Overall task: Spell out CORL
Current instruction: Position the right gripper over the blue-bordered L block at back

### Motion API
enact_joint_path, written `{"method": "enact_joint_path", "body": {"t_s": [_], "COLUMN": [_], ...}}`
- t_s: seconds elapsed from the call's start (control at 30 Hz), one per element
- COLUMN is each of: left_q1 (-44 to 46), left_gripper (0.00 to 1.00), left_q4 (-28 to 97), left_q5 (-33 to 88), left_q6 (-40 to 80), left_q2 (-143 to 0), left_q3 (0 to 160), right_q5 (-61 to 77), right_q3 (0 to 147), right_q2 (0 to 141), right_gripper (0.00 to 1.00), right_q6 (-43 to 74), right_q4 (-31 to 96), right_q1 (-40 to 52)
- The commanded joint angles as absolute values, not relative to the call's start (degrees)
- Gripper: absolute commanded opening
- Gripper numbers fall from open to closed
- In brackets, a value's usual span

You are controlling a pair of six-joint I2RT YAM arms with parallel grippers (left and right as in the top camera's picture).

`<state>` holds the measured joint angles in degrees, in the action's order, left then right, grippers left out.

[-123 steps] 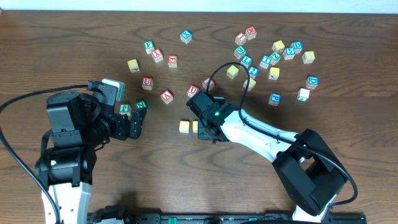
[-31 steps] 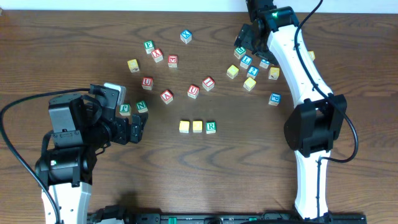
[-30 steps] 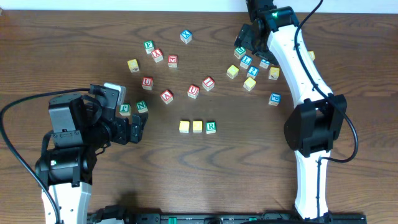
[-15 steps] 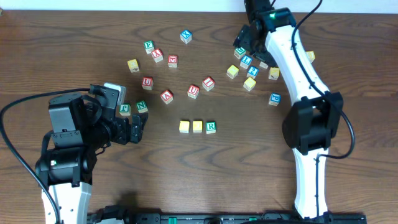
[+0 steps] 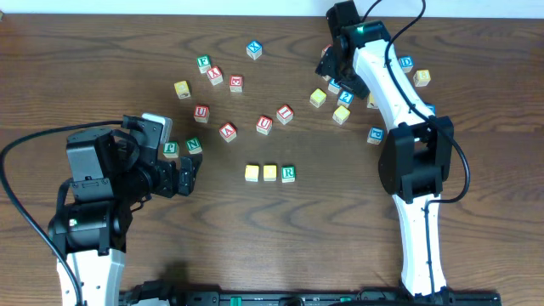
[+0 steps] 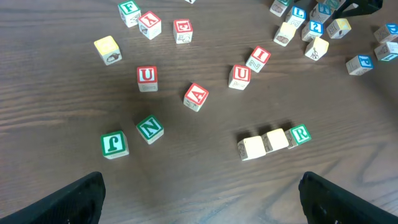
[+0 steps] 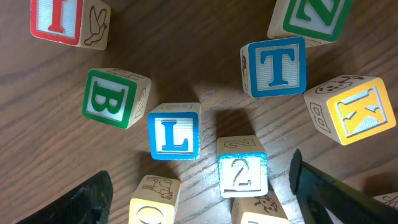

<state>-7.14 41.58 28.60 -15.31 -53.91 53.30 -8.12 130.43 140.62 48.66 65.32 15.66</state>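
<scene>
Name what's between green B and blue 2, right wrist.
The blue-edged L cube lies between the green B cube and the blue 2 cube, seen in the right wrist view.

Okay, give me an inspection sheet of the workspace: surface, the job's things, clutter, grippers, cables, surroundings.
Surface: dark wood-grain table, no damage seen.
Job's things: two plain yellow wooden cubes and green-edged R cube side by side in a row; blue-edged L cube apart, in the far cluster.
Clutter: loose letter cubes in red, green, blue and yellow, scattered beyond the row.
Grippers: left gripper open, holding nothing; right gripper open above the L cube.
Cables: black cables loop beside both arms.
Surroundings: pale wall strip at far edge; black rail at near edge.
</scene>
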Motion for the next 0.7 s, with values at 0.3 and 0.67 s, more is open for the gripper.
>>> {"method": "enact_joint_path", "body": {"t_s": [0.3,0.67], "left_q1": [-7.3,-7.3], "left_gripper": [0.98,0.98], "left_q4": [41.6,41.6], "left_q5": [29.4,29.4], "left_q6": [-16.3,-16.3], "left_q2": [-53.9,-53.9], "left_q3": [54.7,54.7], "right_q5": [-8.5,-9.5], "right_q3": [131.3,131.2], "right_q2": [143.5,143.5], "right_gripper": [0.79,0.77], "right_q6": [49.3,49.3], "right_q4": [63.9,60.2], "right_q1": [16.2,16.6]}}
